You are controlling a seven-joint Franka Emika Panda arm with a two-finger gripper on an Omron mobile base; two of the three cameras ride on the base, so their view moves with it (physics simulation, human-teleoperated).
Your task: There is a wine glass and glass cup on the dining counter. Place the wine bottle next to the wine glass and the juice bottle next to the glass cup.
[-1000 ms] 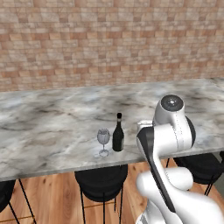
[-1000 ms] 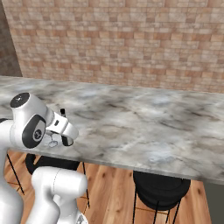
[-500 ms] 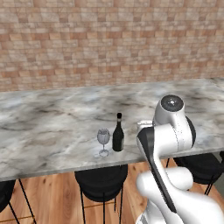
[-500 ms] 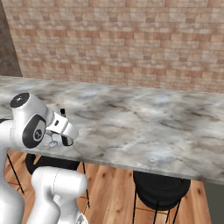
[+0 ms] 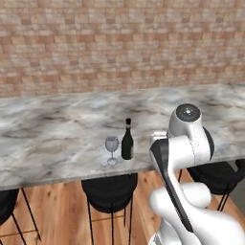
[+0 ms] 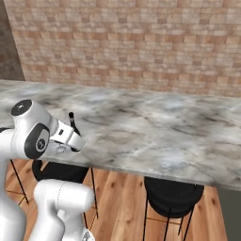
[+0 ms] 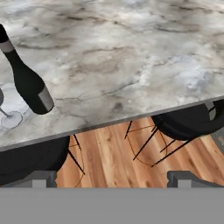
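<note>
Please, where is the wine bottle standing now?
The wine bottle stands upright on the dining counter, near its front edge, just right of the wine glass in the left base view.

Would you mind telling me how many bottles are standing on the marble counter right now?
1: a slim dark wine bottle stands near the front edge of the grey-veined marble counter, just right of the clear stemmed glass. The arm may hide others.

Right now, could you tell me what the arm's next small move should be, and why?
Probably back away and go for the juice bottle: the wine bottle already stands upright beside the wine glass on the dining counter, and the end effector is open and empty.
</note>
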